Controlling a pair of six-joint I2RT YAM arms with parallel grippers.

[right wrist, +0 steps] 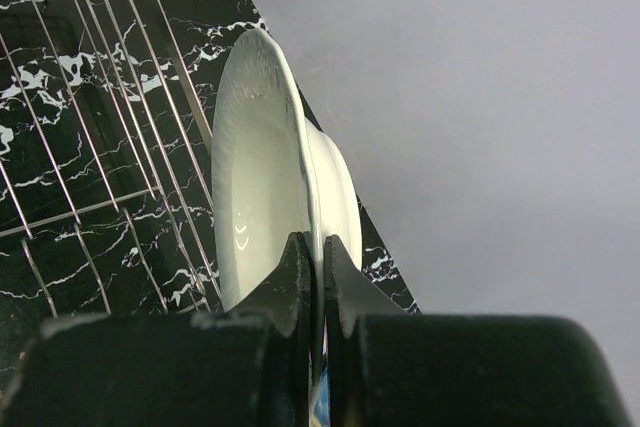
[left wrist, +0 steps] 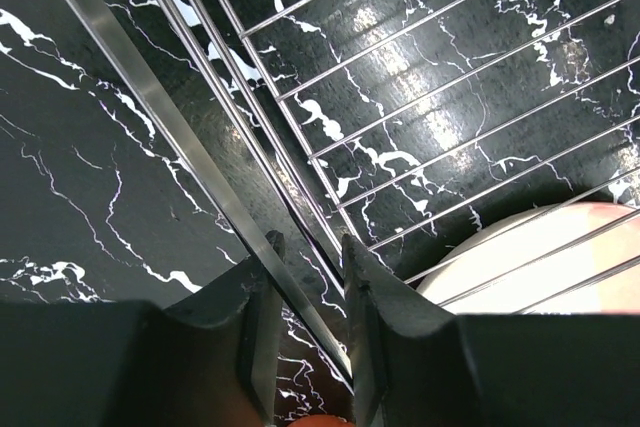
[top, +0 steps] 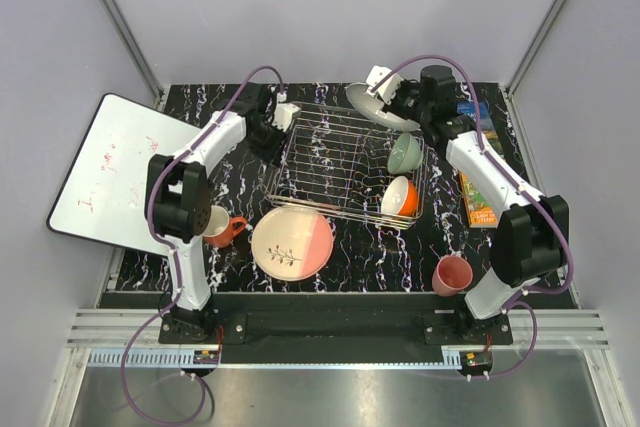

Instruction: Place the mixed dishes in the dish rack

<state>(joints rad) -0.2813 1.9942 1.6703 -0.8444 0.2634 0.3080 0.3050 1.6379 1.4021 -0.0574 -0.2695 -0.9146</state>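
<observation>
Silver wire forms the rack (top: 345, 162), which sits in the middle of the black marble tabletop (top: 380, 257). A white board (top: 110, 172) lies off to the left. Books (top: 480, 192) lie to the right, partly under the right arm.

Two bowls stand in the rack's right end, a green bowl (top: 404, 153) and an orange bowl (top: 400, 197). There are two plates. A pink-and-cream plate (top: 292, 242) lies flat against the rack's near edge, and a white plate (top: 362, 102) is held on edge over the far right corner. One mug (top: 225, 229) stands by the left arm and one pink cup (top: 452, 274) at front right.

The right pincer (right wrist: 318, 257) is pressed tight on the white plate's rim. The left pincer (left wrist: 310, 242) pinches the rack's left rim rail.
</observation>
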